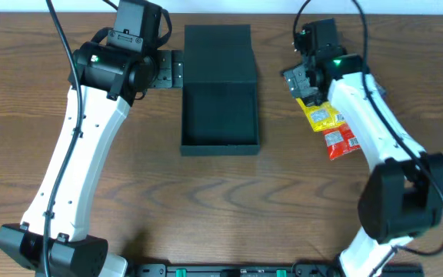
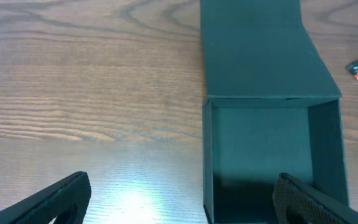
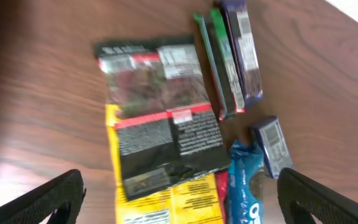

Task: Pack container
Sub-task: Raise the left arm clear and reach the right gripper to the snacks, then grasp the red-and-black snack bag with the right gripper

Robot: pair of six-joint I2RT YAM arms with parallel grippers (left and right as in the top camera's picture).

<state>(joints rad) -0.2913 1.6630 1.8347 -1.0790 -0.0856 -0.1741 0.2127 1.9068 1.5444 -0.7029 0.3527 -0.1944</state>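
left fingers (image 2: 61,199): mine, spread wide, holding nothing; one over bare desk (image 1: 221,200), the other over the open box.
right fingers (image 3: 55,199): spread wide, empty; hanging above the snack pile (image 1: 329,127).
container (image 1: 220,115): dark teal, mid-desk toward the far edge; inside bare.
lid (image 1: 218,54): flipped open, leaning back toward that far edge.
snack pile: right of the container, apart from it; black-and-red packet (image 3: 160,124) overlaps yellow packet (image 3: 166,202); blue packet (image 3: 244,180), green bar (image 3: 219,62) and purple bar (image 3: 241,43) alongside.
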